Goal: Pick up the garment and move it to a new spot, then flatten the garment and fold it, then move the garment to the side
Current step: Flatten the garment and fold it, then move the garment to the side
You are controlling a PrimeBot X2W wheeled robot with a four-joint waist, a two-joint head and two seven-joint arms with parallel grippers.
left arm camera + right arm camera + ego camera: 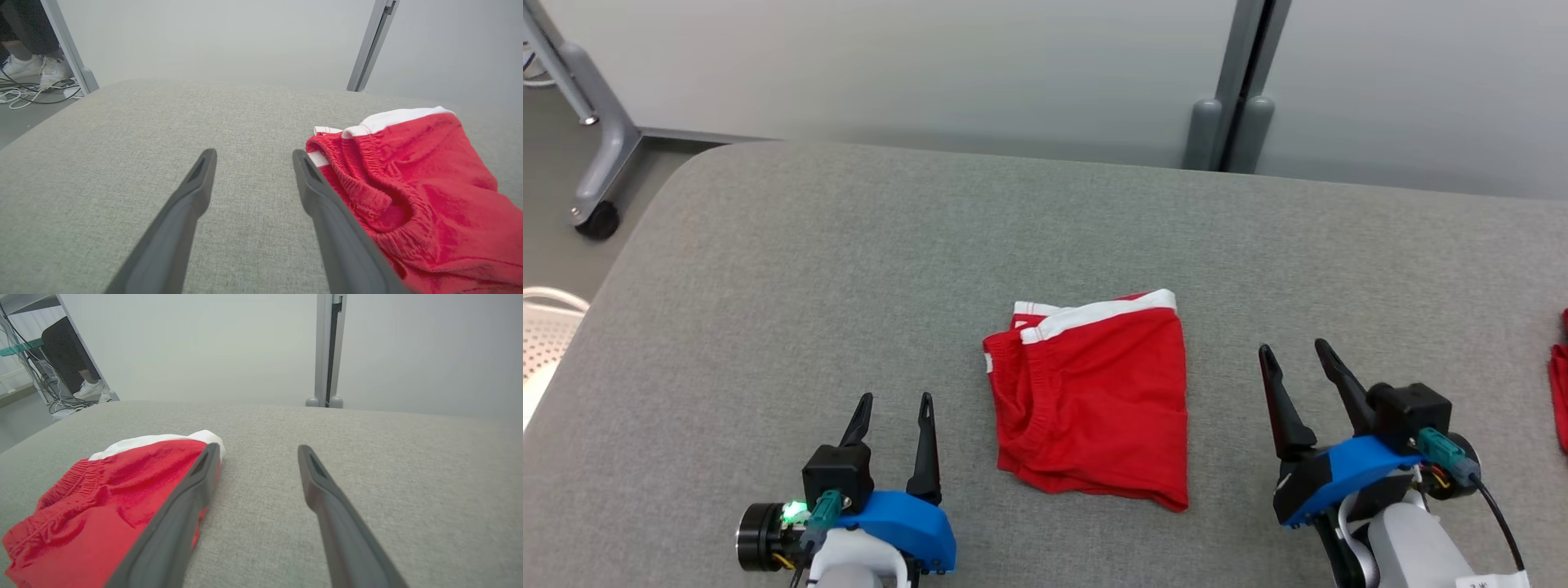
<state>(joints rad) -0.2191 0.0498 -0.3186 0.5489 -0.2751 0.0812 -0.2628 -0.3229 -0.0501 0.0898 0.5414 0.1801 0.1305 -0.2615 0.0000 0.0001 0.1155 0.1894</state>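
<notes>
The garment (1094, 392) is a pair of red shorts with a white waistband, folded into a compact rectangle on the grey table (849, 269). It lies between my two grippers. My left gripper (896, 400) stands open at the lower left, apart from the cloth, with nothing between its fingers. In the left wrist view the garment (421, 192) lies just right of the left gripper (253, 157). My right gripper (1294, 351) is open at the lower right, clear of the cloth. In the right wrist view the garment (110, 494) sits left of the right gripper (257, 451).
More red cloth (1560, 392) shows at the table's right edge. A wheeled grey stand (592, 163) is on the floor at the far left, and a white perforated basket (547, 335) sits beside the table's left edge. A person's white shoes (36, 67) show beyond the table.
</notes>
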